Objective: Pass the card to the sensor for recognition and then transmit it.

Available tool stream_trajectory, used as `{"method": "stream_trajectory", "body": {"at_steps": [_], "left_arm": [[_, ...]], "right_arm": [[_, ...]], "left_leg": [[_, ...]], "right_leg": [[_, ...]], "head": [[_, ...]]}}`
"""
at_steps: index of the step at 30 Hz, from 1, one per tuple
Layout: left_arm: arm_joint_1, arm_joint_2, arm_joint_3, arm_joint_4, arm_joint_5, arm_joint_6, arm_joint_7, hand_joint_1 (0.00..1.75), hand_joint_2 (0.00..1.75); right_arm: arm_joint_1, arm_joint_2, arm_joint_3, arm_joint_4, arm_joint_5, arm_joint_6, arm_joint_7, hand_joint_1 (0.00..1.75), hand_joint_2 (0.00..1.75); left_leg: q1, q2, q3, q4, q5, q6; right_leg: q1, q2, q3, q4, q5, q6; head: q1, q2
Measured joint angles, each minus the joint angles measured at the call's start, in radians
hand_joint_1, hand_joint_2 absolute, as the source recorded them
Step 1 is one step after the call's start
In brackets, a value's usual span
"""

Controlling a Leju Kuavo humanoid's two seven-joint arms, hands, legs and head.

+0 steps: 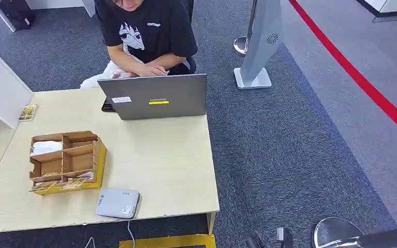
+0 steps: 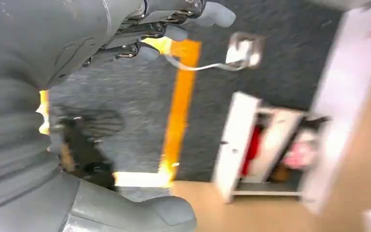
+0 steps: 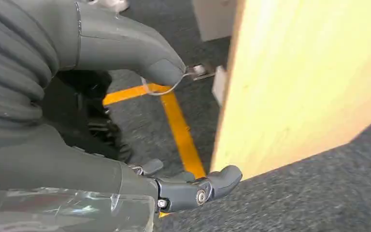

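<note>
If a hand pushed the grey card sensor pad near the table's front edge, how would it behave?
The flat grey rounded-corner sensor pad would probably slide, not tip, since it lies low on the smooth pale wooden table. It looks light. Its white cable hangs off the edge and may tug it.

A grey laptop (image 1: pixel 154 96) stands open at the far edge of the table (image 1: pixel 155 160), upper centre of the head view, its lid facing the camera. A small brand word sits at the lid's middle, too small to read, above a yellow sticker and beside a white label on the left, both unreadable. The person behind it wears a black T-shirt (image 1: pixel 150 28) with a white graphic and a short white word on the chest, also illegible. The grey sensor pad (image 1: pixel 117 203) at the lower centre carries tiny marks that cannot be read.
</note>
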Motion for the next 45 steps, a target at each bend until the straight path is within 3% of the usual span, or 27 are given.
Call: {"method": "stream_trajectory", "body": {"at_steps": [12, 26, 34, 45], "left_arm": [[0.107, -0.075, -0.012, -0.404, 0.163, -0.052, -0.036, 0.00, 1.75], [0.243, -0.144, -0.163, -0.880, 0.305, -0.021, -0.061, 0.00, 1.75], [0.224, -0.148, -0.278, -1.054, 0.133, 0.091, -0.048, 0.00, 1.75], [0.103, -0.108, -0.370, -1.078, -0.211, 0.259, 0.027, 0.00, 1.75]], "right_arm": [[-0.026, 0.018, -0.069, 0.006, -0.018, 0.001, -0.048, 0.00, 1.75], [-0.048, 0.037, -0.148, 0.010, 0.001, -0.017, -0.088, 0.00, 1.75], [-0.073, 0.050, -0.182, 0.011, 0.036, -0.016, -0.087, 0.00, 1.75], [-0.108, 0.069, -0.190, 0.016, 0.080, -0.016, -0.057, 0.00, 1.75]], "left_leg": [[0.000, 0.000, 0.000, 0.000, 0.000, 0.000], [0.000, 0.000, 0.000, 0.000, 0.000, 0.000], [0.000, 0.001, 0.001, 0.000, 0.000, 0.000], [0.000, 0.001, 0.001, 0.001, 0.001, -0.001]], "right_leg": [[0.000, 0.000, 0.000, 0.000, 0.000, 0.000], [0.000, 0.000, 0.000, 0.000, 0.000, 0.000], [0.000, 0.001, 0.000, 0.000, 0.001, 0.000], [0.000, 0.001, -0.001, 0.000, 0.001, 0.000]], "head": [[0.000, 0.000], [0.000, 0.000], [0.000, 0.000], [-0.001, 0.000]]}}
